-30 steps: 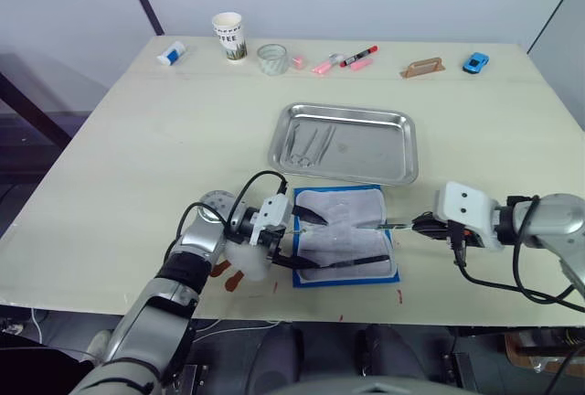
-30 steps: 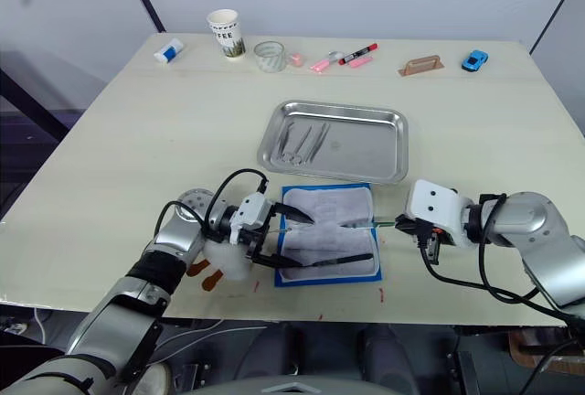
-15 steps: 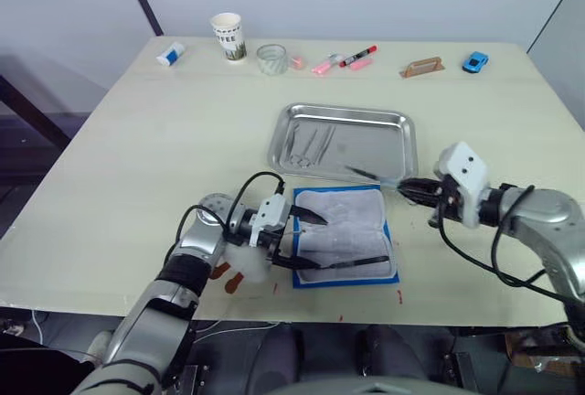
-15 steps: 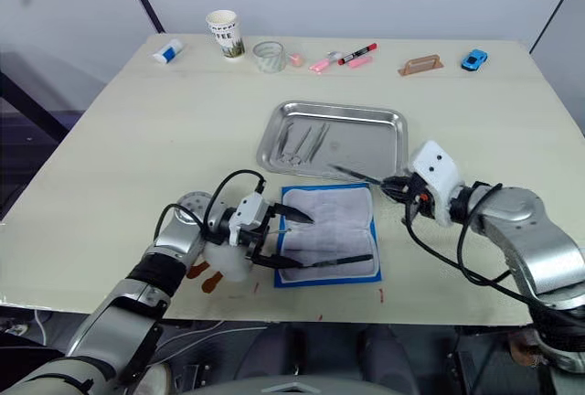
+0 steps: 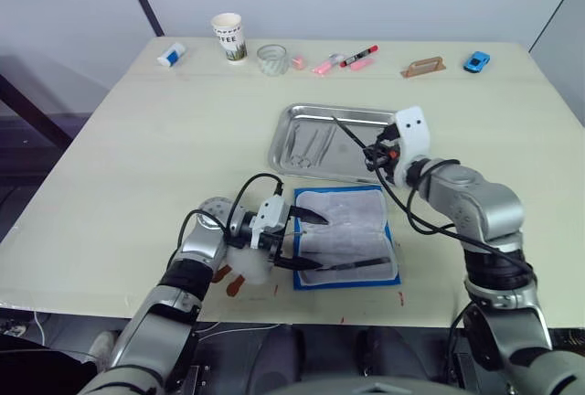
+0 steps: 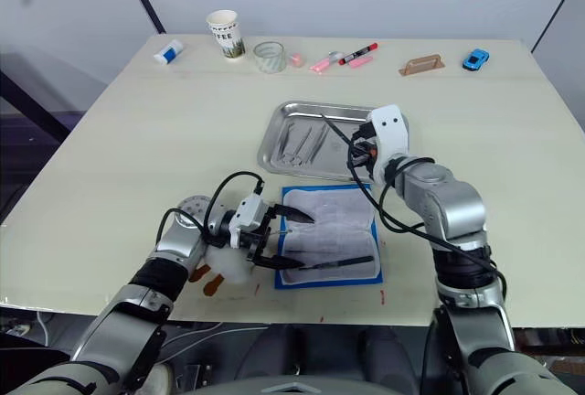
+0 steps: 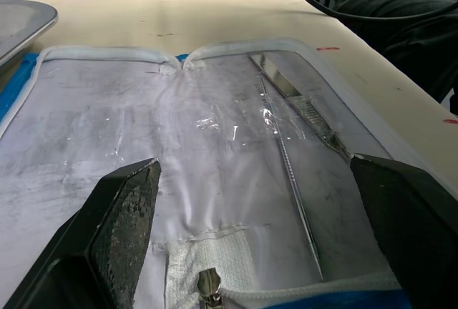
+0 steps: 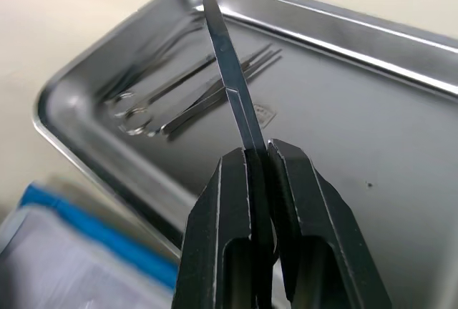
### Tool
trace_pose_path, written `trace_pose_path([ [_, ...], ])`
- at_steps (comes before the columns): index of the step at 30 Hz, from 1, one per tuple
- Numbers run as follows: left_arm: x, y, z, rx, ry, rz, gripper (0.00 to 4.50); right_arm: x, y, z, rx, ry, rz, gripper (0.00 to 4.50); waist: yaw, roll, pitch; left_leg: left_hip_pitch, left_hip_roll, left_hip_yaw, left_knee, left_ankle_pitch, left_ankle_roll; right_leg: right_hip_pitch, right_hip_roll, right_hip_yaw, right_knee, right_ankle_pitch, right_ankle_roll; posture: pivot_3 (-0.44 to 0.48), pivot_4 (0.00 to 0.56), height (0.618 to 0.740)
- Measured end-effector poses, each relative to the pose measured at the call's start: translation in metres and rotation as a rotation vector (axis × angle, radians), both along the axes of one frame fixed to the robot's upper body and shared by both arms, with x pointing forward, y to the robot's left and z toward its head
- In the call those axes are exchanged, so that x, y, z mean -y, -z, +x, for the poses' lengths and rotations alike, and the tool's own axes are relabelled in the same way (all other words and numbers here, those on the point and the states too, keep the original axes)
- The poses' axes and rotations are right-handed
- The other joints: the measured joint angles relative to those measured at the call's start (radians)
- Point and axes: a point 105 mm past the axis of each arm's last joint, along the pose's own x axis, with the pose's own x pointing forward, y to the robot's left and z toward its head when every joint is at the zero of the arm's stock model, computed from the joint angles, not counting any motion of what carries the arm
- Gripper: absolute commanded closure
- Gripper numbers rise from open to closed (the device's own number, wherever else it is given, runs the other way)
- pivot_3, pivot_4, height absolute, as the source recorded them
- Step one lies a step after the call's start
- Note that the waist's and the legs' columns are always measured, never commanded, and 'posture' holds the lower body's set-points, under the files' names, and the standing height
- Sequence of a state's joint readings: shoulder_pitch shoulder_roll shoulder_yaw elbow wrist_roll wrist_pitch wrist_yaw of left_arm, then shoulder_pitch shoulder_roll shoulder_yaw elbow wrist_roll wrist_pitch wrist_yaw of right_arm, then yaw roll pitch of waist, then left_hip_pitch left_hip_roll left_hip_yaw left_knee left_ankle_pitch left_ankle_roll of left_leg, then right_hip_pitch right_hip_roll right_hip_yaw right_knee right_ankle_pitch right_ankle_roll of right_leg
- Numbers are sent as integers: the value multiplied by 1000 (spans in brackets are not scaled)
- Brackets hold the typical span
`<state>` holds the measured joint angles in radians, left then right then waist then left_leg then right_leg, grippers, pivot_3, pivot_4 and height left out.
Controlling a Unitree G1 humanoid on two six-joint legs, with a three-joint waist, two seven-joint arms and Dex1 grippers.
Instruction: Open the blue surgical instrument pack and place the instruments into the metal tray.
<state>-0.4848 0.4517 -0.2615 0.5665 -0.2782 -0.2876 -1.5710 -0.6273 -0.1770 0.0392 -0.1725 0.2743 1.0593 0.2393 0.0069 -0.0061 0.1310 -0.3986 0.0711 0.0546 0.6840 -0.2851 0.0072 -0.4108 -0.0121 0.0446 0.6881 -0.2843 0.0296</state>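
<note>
So the right gripper is pinching a slim pointed instrument and holding it over the metal tray, where a few more instruments lie at the robot's-left end. The blue surgical instrument pack sits open on the worktop just in front of the tray, pale lining up, with two tools on it, a flat-handled one and a thin rod. The left gripper is spread wide over the pack's left edge. The paper cup at the back reads "FFEE"; nothing else is legible.
</note>
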Motion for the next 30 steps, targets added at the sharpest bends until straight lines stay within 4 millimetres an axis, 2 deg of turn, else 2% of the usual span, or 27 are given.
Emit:
trace_pose_path([
  [5,-1,0,-1,-1,-11,-11,0,-4,21,13,-56,69,-9,4461,-11,0,0,0,0,0,0,0,0,0,0,0,0,0,0,0,150,718],
  [13,-2,1,-1,-2,-13,-10,0,-17,36,27,-84,122,6,4461,-21,1,0,0,0,0,0,0,0,0,0,0,1,0,0,0,150,718],
  [26,-1,1,-1,-3,-13,-9,0,-15,42,36,-118,150,37,4461,-20,1,0,0,-1,0,0,0,0,0,-1,0,0,0,1,0,150,718],
  [30,-1,1,-1,-3,-13,-9,0,-17,41,35,-124,140,45,2807,-20,1,0,0,0,0,0,0,0,0,-1,0,0,0,0,0,150,718],
])
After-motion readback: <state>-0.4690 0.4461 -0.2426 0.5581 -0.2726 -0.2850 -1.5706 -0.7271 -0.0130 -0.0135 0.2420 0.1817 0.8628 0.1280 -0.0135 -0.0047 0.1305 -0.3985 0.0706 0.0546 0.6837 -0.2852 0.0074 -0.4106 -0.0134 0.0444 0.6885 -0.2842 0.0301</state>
